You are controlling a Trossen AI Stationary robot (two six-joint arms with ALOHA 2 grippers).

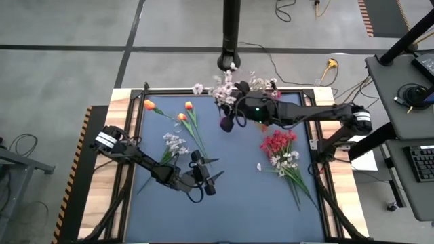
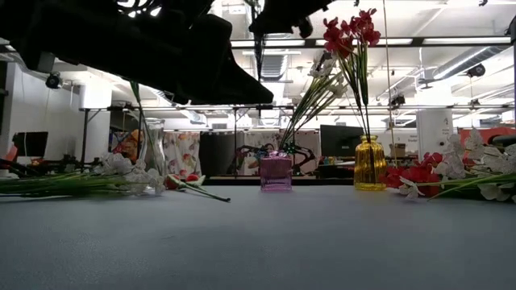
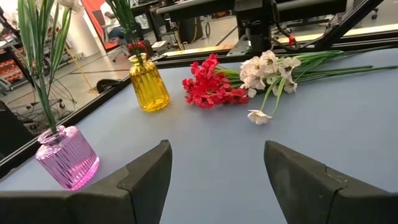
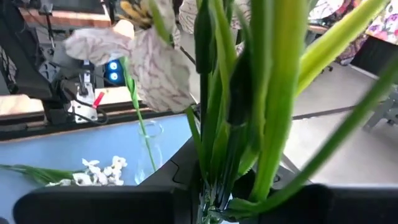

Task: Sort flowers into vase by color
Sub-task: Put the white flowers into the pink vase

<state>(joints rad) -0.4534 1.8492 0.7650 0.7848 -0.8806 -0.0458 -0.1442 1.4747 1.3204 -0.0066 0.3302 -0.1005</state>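
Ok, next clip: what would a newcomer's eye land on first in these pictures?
Probably the right gripper at the table's far edge, shut on a pale flower spray above the pink vase. Next, the heap of red flowers and white flowers lying on the blue mat's right side, and the orange tulips lying far left. The left gripper waits open near the front, empty.

No text, label, brand, number or sign can be read in any view.
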